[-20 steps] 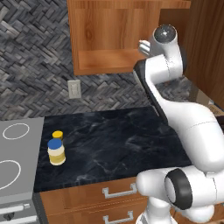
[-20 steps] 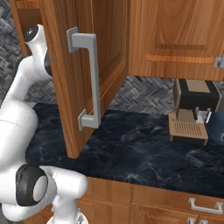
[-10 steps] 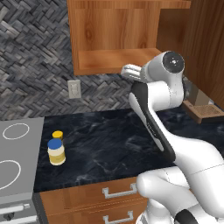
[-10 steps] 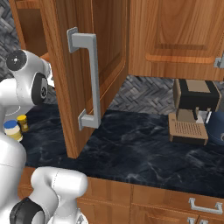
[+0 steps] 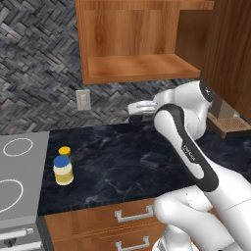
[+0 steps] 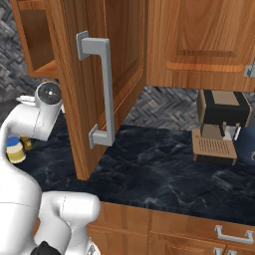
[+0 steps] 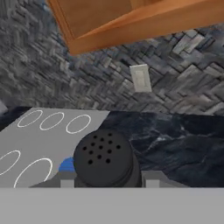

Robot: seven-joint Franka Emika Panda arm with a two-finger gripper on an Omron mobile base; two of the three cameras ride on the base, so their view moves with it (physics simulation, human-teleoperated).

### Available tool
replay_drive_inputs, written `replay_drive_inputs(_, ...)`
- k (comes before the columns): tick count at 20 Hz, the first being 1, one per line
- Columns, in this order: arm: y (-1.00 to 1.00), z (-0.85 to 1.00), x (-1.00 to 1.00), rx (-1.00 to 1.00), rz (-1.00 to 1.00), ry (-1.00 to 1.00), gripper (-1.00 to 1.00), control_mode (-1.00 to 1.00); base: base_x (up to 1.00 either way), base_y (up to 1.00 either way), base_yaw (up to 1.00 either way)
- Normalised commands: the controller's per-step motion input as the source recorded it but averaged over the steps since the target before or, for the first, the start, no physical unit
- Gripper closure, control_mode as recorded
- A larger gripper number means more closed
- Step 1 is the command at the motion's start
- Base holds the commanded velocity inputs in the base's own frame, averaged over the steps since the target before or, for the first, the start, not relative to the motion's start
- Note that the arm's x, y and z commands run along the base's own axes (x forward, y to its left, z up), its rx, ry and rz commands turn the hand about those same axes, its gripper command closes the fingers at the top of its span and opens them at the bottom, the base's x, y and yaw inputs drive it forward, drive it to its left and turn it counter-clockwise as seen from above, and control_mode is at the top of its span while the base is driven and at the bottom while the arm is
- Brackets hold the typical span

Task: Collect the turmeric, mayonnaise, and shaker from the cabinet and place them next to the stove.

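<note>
In the hand view my gripper [image 7: 107,182] is shut on the shaker [image 7: 105,162], a near-black bottle whose perforated top points at the camera. From the left base view the gripper [image 5: 135,115] hangs over the back of the black counter, below the open cabinet [image 5: 137,68], with the shaker [image 5: 134,119] dark between the fingers. The mayonnaise [image 5: 63,169], a cream jar with a blue lid, stands on the counter beside the stove [image 5: 19,169]. Just behind it is the yellow-lidded turmeric [image 5: 64,152]. The cabinet's lower shelf is bare.
The open cabinet door [image 6: 99,79] with its grey handle hangs right of my arm. A coffee machine [image 6: 219,124] stands at the counter's right end. A wall outlet [image 5: 83,100] sits on the backsplash. Wooden drawers [image 5: 132,215] run under the counter edge.
The arm has swung down and to the left, out of the cabinet, with the shaker in its grip. The hand is now below the cabinet, over the counter.
</note>
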Motion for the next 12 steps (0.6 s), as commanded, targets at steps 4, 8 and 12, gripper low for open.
replay_drive_inputs(4,0.68,-0.73,-0.02,-0.07,0.47,0.00,1.00,-1.00,0.00,0.00,0.00)
replay_drive_inputs(8,0.63,-0.79,0.00,-0.07,0.41,0.00,1.00,-1.00,0.00,0.00,0.00)
replay_drive_inputs(12,0.45,-0.79,0.00,-0.04,0.36,0.00,1.00,-1.00,0.00,0.00,0.00)
